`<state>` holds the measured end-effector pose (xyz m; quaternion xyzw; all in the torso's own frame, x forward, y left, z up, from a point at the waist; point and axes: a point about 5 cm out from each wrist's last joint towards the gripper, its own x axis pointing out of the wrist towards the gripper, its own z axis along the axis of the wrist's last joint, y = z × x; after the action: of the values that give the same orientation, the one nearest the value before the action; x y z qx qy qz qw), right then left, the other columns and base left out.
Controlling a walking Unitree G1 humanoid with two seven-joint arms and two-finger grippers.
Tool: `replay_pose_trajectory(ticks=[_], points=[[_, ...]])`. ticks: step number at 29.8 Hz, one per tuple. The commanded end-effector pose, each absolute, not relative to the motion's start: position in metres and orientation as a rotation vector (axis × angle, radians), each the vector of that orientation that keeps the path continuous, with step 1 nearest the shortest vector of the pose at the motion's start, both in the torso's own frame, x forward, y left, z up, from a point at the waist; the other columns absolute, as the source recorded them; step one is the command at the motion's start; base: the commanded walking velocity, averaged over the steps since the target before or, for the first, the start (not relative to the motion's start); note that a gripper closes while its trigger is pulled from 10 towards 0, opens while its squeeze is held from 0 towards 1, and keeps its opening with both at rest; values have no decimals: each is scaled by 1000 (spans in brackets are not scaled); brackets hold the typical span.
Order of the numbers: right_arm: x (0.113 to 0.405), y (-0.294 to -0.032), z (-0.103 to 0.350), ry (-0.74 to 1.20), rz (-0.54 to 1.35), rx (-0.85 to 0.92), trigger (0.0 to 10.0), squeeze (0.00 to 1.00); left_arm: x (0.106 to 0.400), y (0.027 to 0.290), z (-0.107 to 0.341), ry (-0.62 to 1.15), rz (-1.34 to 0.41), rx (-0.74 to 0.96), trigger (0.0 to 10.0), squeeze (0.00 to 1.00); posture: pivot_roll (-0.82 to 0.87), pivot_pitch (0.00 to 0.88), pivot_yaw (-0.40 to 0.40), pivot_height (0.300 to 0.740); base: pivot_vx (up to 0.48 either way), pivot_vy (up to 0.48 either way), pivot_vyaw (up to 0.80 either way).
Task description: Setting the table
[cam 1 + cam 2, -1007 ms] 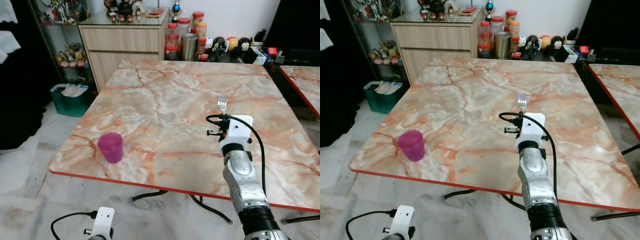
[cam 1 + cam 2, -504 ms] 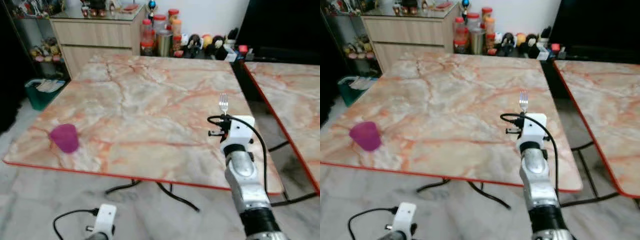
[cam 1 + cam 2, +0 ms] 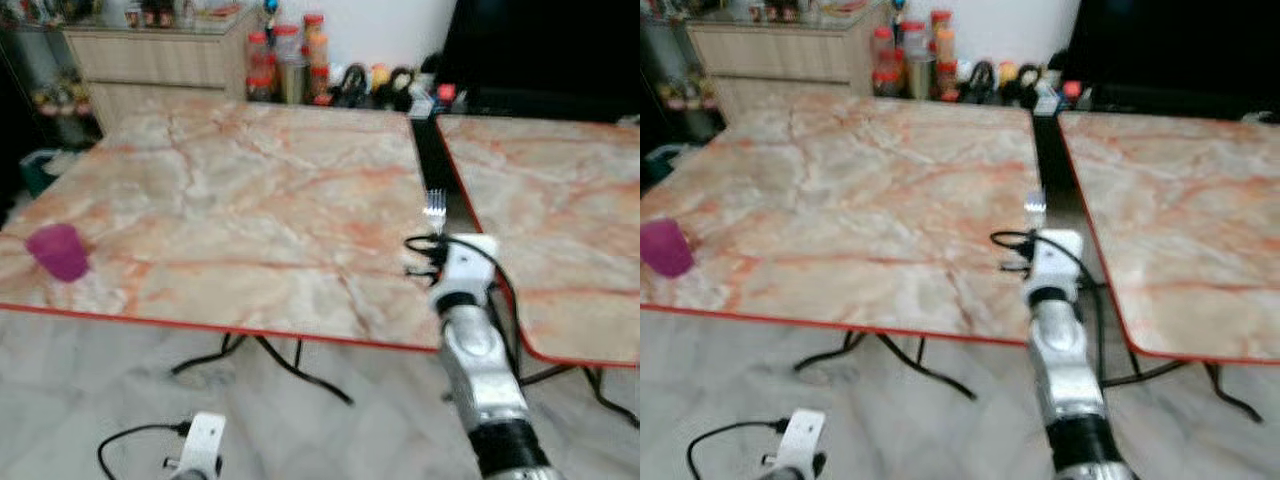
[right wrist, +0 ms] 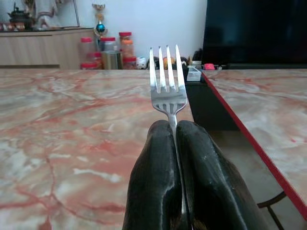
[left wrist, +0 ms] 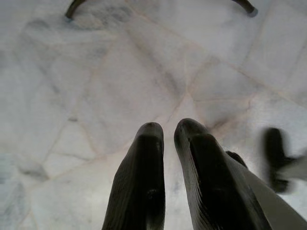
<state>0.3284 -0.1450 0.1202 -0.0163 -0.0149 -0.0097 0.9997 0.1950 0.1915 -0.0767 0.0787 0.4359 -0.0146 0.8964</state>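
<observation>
A silver fork (image 4: 167,86) lies about level, tines forward, pinched between the black fingers of my right gripper (image 4: 176,125), which is shut on its handle. In the head views the fork (image 3: 434,207) reaches out beyond the white wrist over the right edge of the marble table (image 3: 230,190). A purple cup (image 3: 58,251) stands upright near the table's front left corner. My left gripper (image 5: 168,130) hangs low over the pale stone floor, its fingers shut with nothing between them.
A second marble table (image 3: 545,190) stands to the right across a narrow dark gap. Jars and small figures (image 3: 300,60) line the back by a wooden cabinet (image 3: 150,60). Black table legs (image 3: 260,355) curve under the near edge.
The view has swung to the right: the cup has slid to the left edge and the second table has come further into sight. The right gripper still holds the fork about level.
</observation>
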Motion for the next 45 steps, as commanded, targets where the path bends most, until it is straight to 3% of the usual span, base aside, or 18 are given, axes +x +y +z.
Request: replay_pose_trajectory(ticks=[1, 45], points=[[329, -152, 125, -41, -40, -37, 10000, 0, 195, 187, -77, 908, -43, 162, 10000, 0, -28, 0, 4, 736, 0, -379, 0], [323, -152, 123, -26, -46, -31, 10000, 0, 197, 189, -76, 905, -45, 168, 10000, 0, -52, 0, 24, 736, 0, -355, 0]])
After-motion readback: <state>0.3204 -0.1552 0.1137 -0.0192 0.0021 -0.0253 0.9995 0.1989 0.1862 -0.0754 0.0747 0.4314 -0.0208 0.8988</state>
